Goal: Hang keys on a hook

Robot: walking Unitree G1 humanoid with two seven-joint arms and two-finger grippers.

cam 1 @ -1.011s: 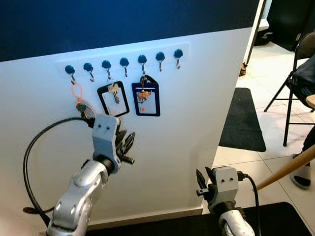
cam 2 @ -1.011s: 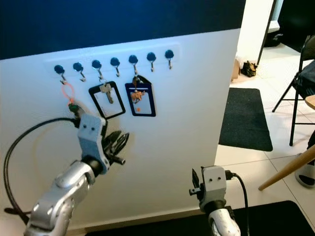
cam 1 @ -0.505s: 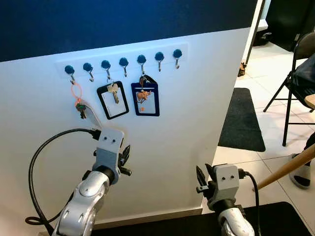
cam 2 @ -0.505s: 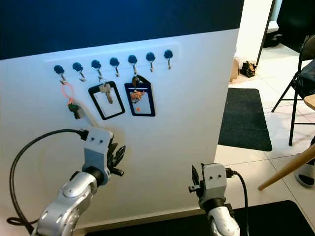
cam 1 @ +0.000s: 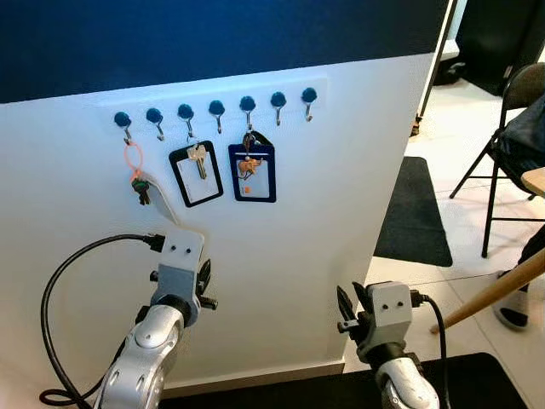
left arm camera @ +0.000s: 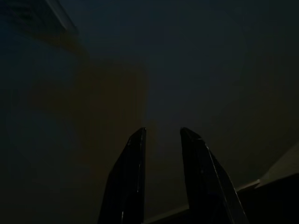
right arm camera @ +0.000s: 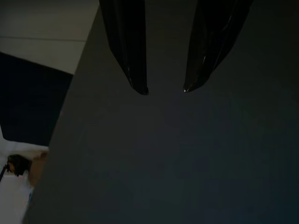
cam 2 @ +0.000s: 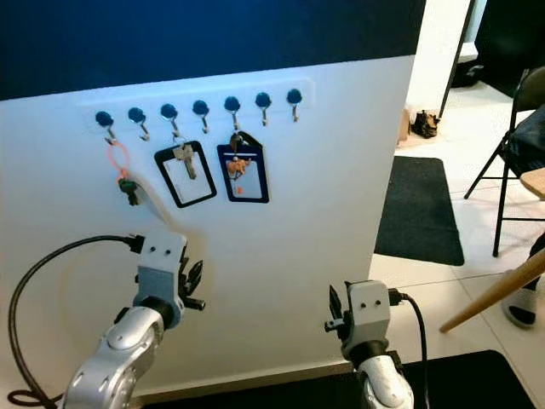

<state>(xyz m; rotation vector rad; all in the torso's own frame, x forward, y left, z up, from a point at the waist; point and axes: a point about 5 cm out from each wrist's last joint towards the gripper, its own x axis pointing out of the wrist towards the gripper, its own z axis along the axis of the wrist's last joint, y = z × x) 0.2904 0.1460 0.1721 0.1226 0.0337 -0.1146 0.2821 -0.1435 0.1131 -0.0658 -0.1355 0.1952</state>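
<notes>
A row of several blue-knobbed hooks [cam 1: 216, 109] runs along the white wall [cam 1: 324, 204]. The keys [cam 1: 140, 189] hang on an orange loop [cam 1: 132, 158] from the leftmost hook. A black-framed tag with a key [cam 1: 196, 175] and a dark blue tag [cam 1: 253, 175] hang from other hooks. My left gripper [cam 1: 204, 276] is below the keys, close to the wall and apart from them. It is open and empty in the dark left wrist view [left arm camera: 162, 131]. My right gripper [cam 1: 344, 305] hangs low by the wall's corner, open and empty [right arm camera: 166, 89].
A black mat [cam 1: 415, 213] lies on the tiled floor to the right. A folding chair [cam 1: 502, 145] stands at the far right. A wooden stick [cam 1: 494, 294] slants in above a person's shoe [cam 1: 513, 313]. A black cable [cam 1: 49, 298] loops beside my left arm.
My left gripper has dropped down and away from the keys, which stay hanging on the leftmost hook. The right arm has barely moved.
</notes>
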